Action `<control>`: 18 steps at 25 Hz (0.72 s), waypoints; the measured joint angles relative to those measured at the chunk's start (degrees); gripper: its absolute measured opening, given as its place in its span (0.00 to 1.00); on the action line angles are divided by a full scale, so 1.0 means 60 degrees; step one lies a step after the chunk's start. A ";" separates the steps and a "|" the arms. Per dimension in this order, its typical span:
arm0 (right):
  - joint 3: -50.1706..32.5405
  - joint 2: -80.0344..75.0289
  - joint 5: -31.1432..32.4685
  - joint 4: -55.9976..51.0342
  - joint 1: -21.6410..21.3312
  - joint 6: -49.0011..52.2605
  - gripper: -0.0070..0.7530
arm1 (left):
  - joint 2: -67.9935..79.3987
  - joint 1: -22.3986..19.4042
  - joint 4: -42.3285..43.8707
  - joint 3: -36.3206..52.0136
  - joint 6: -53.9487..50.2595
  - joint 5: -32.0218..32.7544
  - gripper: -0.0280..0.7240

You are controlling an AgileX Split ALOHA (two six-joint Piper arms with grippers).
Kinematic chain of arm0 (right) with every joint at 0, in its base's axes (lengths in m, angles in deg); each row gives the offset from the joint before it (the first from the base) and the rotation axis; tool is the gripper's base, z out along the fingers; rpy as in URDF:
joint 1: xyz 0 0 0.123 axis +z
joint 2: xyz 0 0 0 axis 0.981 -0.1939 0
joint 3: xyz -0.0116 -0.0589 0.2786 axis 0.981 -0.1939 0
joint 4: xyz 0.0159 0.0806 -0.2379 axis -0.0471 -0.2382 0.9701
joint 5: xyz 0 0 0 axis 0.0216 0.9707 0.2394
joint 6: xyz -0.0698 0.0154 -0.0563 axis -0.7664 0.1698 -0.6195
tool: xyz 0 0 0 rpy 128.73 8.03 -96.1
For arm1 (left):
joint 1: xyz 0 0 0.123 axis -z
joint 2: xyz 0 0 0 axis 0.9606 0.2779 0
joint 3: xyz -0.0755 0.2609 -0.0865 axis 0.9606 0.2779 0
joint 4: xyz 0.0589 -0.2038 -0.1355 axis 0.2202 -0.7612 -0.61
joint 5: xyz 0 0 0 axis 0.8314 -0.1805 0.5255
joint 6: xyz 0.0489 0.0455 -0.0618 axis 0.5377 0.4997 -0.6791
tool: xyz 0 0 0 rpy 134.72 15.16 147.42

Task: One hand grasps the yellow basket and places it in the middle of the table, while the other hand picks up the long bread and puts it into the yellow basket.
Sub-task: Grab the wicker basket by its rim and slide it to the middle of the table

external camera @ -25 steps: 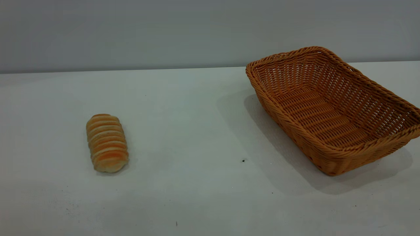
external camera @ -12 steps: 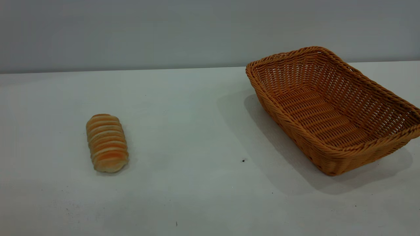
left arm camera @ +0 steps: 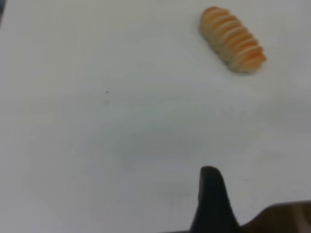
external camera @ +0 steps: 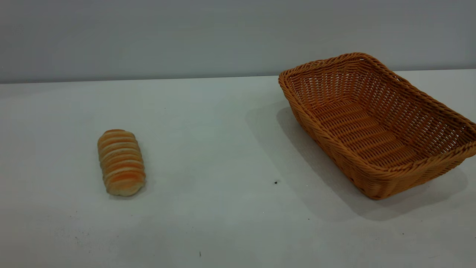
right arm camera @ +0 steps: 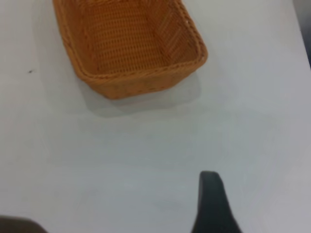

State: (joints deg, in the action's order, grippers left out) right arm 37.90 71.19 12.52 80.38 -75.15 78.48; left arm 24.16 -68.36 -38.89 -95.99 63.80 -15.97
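Exterior view: yellow basket (external camera: 375,126) cut off right | long bread (external camera: 121,162) left | pincer states: cannot tell

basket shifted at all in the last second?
No. The yellow basket sits at the same spot relative to the dark speck on the table.

We've got a wide stretch of bare table (external camera: 223,149) between the bread (external camera: 121,162) on the left and the basket (external camera: 375,123) on the right, well apart. Nothing crowds the bread; we see bare surface on every side of it. The basket's open top is unblocked, with bare table along its near and left walls.
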 joint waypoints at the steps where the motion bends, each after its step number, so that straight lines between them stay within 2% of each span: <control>1: 0.0000 0.0000 0.0000 0.0000 0.0085 0.0000 0.71 | 0.0000 0.0113 0.0000 0.0000 0.0000 0.0000 0.77; 4: 0.0000 0.0000 0.0000 0.0000 0.0339 0.0000 0.71 | 0.0000 0.0357 0.0000 0.0000 0.0000 0.0000 0.77; 8: 0.0000 0.0000 0.0000 0.0000 0.1048 0.0230 0.70 | 0.0242 0.0370 0.0000 0.0000 -0.0010 0.0000 0.77; 13: 0.0000 -0.0559 0.0009 0.0636 0.1599 0.1605 0.69 | 0.1596 0.0370 0.0309 -0.0022 -0.0532 -0.0100 0.77; 16: 0.0094 -0.1850 -0.0108 0.0800 0.1623 0.1919 0.69 | 0.2650 0.0370 0.0457 -0.0137 -0.0893 -0.0945 0.77; 18: 0.0185 -0.2663 -0.0726 0.0757 0.1623 0.2034 0.69 | 0.3358 0.0370 0.0429 -0.0155 -0.1023 -0.1907 0.77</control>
State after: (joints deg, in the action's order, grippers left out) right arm 39.01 55.21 8.17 84.93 -65.41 90.69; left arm 44.31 -66.14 -36.32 -96.92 57.66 -27.41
